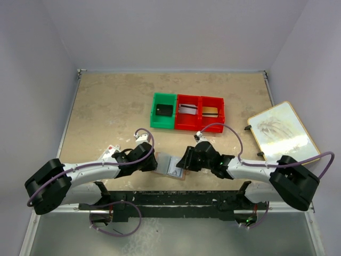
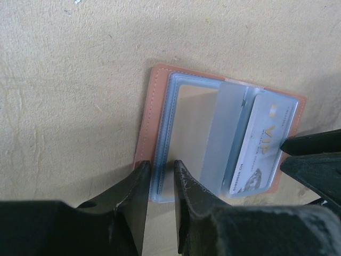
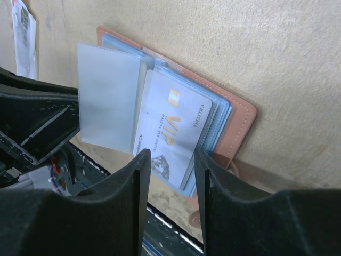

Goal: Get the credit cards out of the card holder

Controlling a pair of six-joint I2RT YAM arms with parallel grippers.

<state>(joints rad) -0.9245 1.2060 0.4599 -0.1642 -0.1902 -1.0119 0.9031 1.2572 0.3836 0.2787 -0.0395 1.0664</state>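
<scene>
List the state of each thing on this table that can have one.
card holder, open, clear sleeves fanned
VIP card, inside its sleeve, not out yet
left tool, slightly open, astride the holder's near edge
right tool, open, astride the card's near end
green bin, holds one dark item
red bins, a card in each

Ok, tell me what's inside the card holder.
The open card holder shows clear sleeves and one pale VIP card tucked among them. Any cards in the sleeves stacked beneath it are covered.
</scene>
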